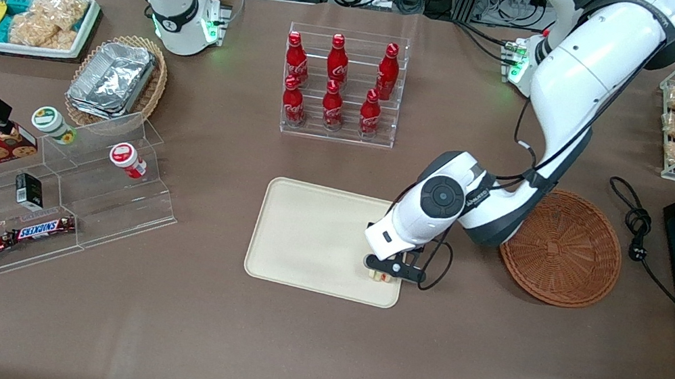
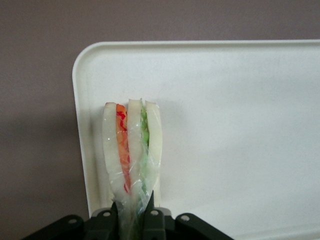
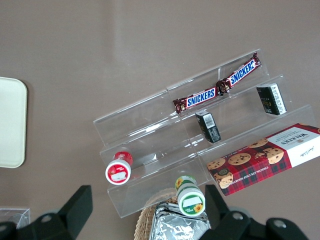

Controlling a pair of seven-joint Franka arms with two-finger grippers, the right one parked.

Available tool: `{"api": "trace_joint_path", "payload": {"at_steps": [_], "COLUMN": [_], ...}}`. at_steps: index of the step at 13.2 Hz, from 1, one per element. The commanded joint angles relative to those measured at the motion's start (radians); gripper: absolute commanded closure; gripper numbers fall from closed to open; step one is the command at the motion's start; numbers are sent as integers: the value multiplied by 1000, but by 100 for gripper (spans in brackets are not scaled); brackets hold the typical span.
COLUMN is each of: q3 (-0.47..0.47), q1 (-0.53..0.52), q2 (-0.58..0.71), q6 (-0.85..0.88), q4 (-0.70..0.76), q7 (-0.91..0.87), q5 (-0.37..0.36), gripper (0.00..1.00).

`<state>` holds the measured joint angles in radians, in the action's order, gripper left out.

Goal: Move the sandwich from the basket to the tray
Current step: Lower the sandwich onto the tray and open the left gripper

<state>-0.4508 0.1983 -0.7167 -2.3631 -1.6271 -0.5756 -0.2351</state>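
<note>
In the front view you see the left arm's gripper [image 1: 384, 273] down over the tray [image 1: 308, 239], at the tray corner nearest the front camera and toward the basket [image 1: 561, 257]. The arm's wrist housing hides most of the gripper there, and only a pale sliver of the sandwich [image 1: 380, 277] peeks out below the black fingers, so you cannot read the grip from this angle. The basket lies beside the tray, toward the working arm's end of the table, with the arm's elbow covering part of its rim; nothing shows inside the part you can see. In the left wrist view you get the clear answer: the gripper [image 2: 134, 212] pinches the sandwich [image 2: 132, 152] by its narrow end, the fingers [image 2: 156, 216] pressed against the clear wrap. The wedge stands over the tray [image 2: 235, 125] close to a rounded corner, with its red and green layers facing you; you cannot tell whether it touches the tray surface. In the right wrist view you see only one rounded edge of the tray [image 3: 11, 122], cut off by the frame, beside the brown table [image 3: 100, 50].
</note>
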Motion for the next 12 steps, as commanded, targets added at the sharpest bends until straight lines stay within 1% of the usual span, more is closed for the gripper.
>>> {"api": "trace_joint_path", "payload": {"at_steps": [1, 2, 3, 5, 8, 11, 12], "q3": [4, 4, 4, 4, 7, 67, 89], "q1": [3, 0, -3, -4, -8, -10, -11], "q2": [-12, -4, 6, 35, 129, 239, 265], "q6": [13, 19, 24, 94, 217, 260, 300], "q4": [29, 27, 27, 32, 33, 30, 30], "q7": [-61, -105, -148, -213, -213, -201, -184], "q5": [-19, -20, -20, -18, -7, -4, -1], "gripper": [51, 19, 1, 1, 1, 1, 1]}}
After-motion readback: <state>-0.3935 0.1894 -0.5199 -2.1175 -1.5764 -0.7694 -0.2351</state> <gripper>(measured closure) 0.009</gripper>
